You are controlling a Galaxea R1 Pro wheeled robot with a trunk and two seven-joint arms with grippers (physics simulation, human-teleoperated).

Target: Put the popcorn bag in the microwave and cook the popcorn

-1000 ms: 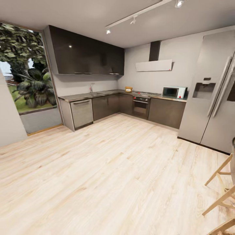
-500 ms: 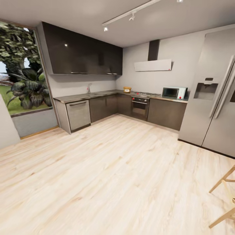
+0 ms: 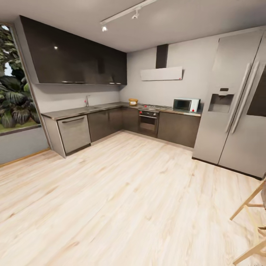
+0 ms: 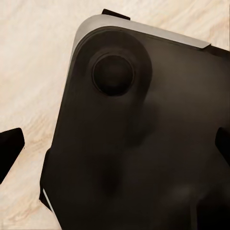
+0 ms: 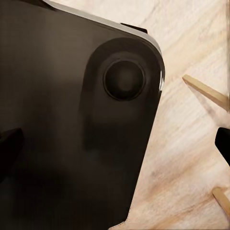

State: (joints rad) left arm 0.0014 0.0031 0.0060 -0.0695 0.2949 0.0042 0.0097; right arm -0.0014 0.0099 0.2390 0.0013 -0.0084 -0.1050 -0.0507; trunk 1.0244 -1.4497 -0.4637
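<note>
Far across the wood floor, the popcorn bag sits upright on the corner tabletop, just beside the steel hob. The microwave stands on the same tabletop beyond the hob, door closed, near the fridge. Left end effector and right end effector: dark fingertips at opposite frame edges, spread wide, holding nothing, above the robot's dark base.

The view has panned right across the kitchen.

left gripper spread, right gripper spread
</note>
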